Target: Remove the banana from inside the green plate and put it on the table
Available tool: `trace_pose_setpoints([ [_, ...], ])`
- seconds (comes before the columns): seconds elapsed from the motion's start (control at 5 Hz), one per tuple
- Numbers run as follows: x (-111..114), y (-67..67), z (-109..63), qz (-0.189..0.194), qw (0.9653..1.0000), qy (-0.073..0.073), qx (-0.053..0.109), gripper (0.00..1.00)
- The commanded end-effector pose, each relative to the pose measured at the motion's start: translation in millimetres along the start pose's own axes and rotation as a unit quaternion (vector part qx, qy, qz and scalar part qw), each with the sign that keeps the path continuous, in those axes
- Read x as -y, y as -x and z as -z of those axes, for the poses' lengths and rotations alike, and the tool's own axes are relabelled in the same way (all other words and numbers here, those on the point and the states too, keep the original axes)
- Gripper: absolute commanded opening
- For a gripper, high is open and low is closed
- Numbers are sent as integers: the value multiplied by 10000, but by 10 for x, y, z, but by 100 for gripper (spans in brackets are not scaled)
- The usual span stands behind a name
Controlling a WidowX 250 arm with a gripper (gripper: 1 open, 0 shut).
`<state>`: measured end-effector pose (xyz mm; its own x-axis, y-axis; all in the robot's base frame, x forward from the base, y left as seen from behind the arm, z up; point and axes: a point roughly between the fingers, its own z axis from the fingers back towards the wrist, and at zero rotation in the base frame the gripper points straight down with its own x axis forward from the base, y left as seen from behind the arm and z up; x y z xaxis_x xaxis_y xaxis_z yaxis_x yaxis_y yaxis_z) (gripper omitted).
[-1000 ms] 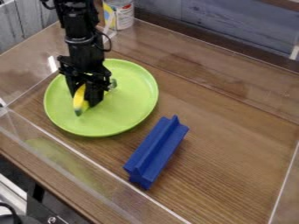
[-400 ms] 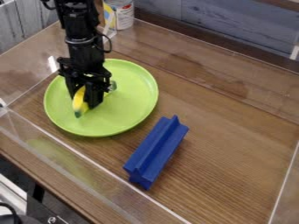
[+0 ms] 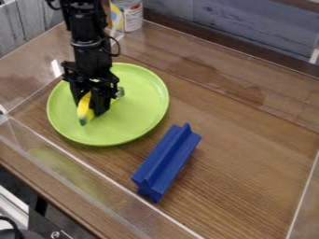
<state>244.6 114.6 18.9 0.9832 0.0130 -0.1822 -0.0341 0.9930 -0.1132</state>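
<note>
The green plate sits at the left of the table. Over the plate's left half my black gripper points straight down, its fingers shut on the upper part of the small yellow banana. The banana's greenish lower tip pokes out below the fingers, at or just above the plate's surface; I cannot tell if it touches.
A blue grooved block lies on the wood right of the plate, near the front. Clear acrylic walls border the tabletop. A white and yellow container stands behind the arm at the back left.
</note>
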Motion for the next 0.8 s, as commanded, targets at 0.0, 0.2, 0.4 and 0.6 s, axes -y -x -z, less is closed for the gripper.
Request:
trace_pose_setpoints([
  [0.0,56,-5,0,70,10000,1,-68,0],
  [0.2,79,-5,4,97,9999,-1,-125,0],
  [0.4,98,-5,9,124,9998,5,-178,0],
  [0.6,116,-1,14,147,9996,15,-229,0],
])
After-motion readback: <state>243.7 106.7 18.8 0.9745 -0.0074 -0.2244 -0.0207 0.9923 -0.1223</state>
